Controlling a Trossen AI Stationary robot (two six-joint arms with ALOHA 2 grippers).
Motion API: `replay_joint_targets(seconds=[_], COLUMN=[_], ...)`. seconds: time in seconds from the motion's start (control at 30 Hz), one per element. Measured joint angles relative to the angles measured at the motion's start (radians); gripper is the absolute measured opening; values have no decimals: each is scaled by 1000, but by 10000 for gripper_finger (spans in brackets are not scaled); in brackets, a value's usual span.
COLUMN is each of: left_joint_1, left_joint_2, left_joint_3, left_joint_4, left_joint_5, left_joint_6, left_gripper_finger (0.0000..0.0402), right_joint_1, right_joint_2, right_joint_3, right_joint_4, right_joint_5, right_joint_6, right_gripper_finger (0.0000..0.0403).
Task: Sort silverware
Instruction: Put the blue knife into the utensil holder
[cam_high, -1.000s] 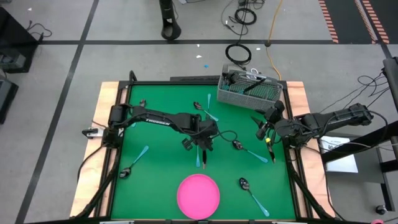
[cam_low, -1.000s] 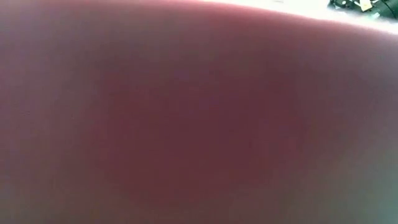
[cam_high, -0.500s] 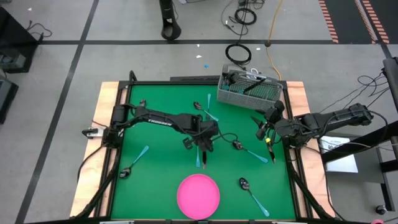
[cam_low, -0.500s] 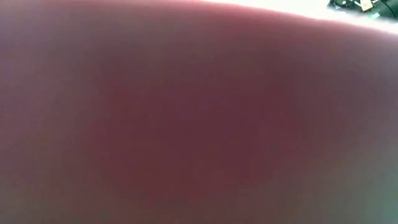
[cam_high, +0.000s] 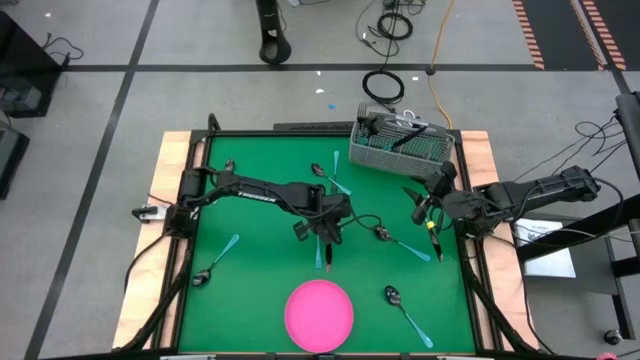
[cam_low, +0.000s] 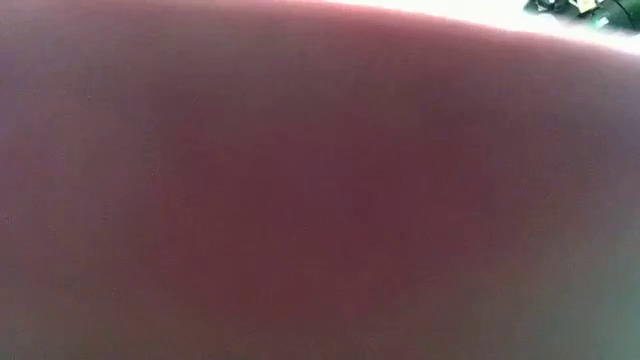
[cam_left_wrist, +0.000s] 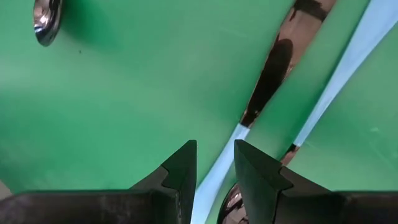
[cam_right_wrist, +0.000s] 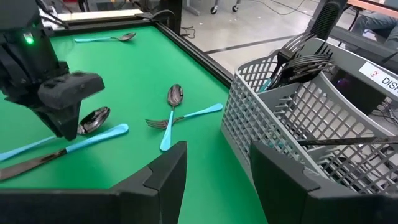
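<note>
My table (cam_high: 260, 290) is covered in flat bright green with a pale wooden border; the plate (cam_high: 319, 314) on it is plain pink, and the low view is filled with a blurred pinkish-red. The silverware (cam_right_wrist: 171, 118) has dark shiny metal heads and thin light-blue handles; the basket (cam_right_wrist: 298, 112) is grey plastic lattice; my fingers (cam_left_wrist: 180, 171) are matte black.

my open fingers (cam_right_wrist: 165, 177) frame a green mat (cam_right_wrist: 143, 81). a spoon (cam_right_wrist: 171, 115) crosses a fork (cam_right_wrist: 186, 115) beside the grey basket (cam_right_wrist: 298, 118) holding forks; the other gripper (cam_right_wrist: 59, 102) hangs over another spoon (cam_right_wrist: 93, 119).
</note>
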Motion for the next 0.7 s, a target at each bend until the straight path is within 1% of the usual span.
replay_joint_targets(seconds=[0.13,0.7], left_joint_1=[0,1], left_joint_2=[0,0], left_joint_3=[0,0], left_joint_4=[0,-35], left_joint_5=[27,23], left_joint_6=[3,-1], left_gripper_finger=[109,109], right_joint_1=[0,0], right_joint_2=[0,0], right_joint_3=[0,0], right_joint_4=[12,12], right_joint_5=[-2,-4], right_joint_6=[-1,16], right_gripper_finger=[164,164])
